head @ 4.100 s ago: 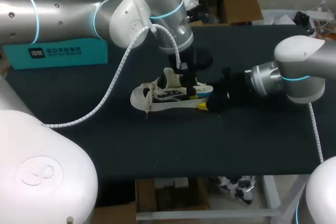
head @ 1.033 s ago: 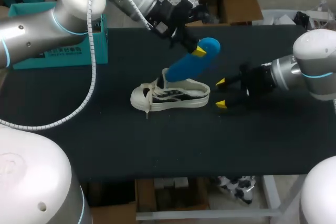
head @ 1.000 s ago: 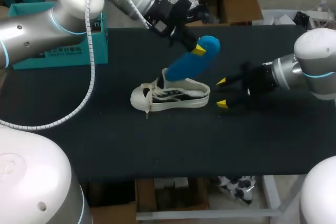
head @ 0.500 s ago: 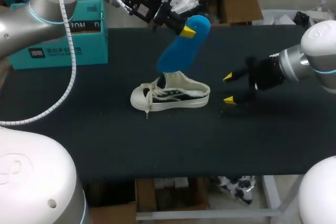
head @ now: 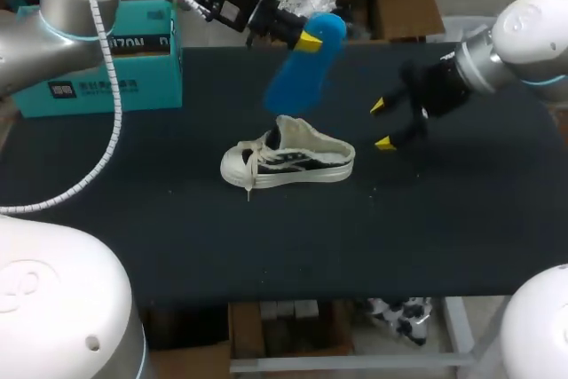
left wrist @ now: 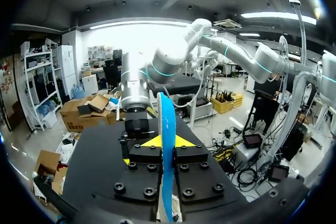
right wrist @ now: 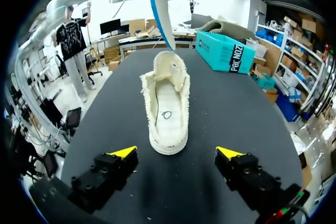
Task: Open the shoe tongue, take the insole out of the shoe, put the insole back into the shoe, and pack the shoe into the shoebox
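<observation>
A white sneaker (head: 286,161) lies on its sole in the middle of the black table (head: 266,246), toe to the left, its tongue pulled up. Above it hangs the blue insole (head: 302,68), clear of the shoe, with my left gripper (head: 306,39) shut on its upper end. In the left wrist view the insole (left wrist: 167,166) stands edge-on between the fingers. My right gripper (head: 382,124) hovers open to the right of the heel and holds nothing. In the right wrist view the shoe (right wrist: 168,111) lies ahead of that gripper (right wrist: 176,153), heel nearest, with the insole (right wrist: 160,9) above its far end.
A teal shoebox (head: 98,51) stands at the table's back left, also in the right wrist view as the teal shoebox (right wrist: 228,51) beyond the shoe. Bare black tabletop lies in front of the shoe and to its right.
My left gripper has lifted the insole up and back-left until its tip came free of the shoe. My right gripper has drawn back, away from the heel, staying open.
</observation>
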You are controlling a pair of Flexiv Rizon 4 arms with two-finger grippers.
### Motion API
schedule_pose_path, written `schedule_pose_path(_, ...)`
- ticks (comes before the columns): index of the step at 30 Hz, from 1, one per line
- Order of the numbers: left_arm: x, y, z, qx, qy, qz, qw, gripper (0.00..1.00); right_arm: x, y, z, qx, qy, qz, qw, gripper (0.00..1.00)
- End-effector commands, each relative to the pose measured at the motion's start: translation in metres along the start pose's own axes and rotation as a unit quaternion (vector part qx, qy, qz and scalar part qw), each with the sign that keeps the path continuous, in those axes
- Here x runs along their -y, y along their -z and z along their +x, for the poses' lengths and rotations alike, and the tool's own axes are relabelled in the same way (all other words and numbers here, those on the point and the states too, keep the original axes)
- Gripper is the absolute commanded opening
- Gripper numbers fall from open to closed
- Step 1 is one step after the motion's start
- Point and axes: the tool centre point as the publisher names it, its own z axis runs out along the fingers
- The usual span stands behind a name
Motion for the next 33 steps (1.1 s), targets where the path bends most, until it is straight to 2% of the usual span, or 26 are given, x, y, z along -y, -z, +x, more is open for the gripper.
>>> schedule_pose_path(1,-0.007,0.028,0.031,0.080,-0.027,0.100,0.991,0.00,-0.015,-0.002,-0.013,-0.035,0.004,0.034,0.999,1.00)
schedule_pose_path(6,-0.004,0.055,0.043,0.114,-0.036,0.142,0.983,0.00,-0.029,-0.007,-0.019,-0.049,0.010,0.077,0.996,1.00)
schedule_pose_path(11,-0.001,0.074,0.054,0.165,-0.024,0.154,0.974,0.00,-0.046,-0.011,-0.021,-0.051,0.006,0.141,0.989,1.00)
schedule_pose_path(16,-0.002,0.096,0.064,0.196,-0.008,0.167,0.966,0.00,-0.062,-0.018,-0.018,-0.041,0.005,0.197,0.980,1.00)
schedule_pose_path(25,-0.020,0.131,0.080,0.240,0.030,0.178,0.954,0.00,-0.083,-0.046,-0.013,-0.024,0.006,0.292,0.956,1.00)
schedule_pose_path(33,-0.040,0.158,0.098,0.276,0.051,0.183,0.942,0.00,-0.090,-0.069,-0.015,-0.010,0.006,0.343,0.939,1.00)
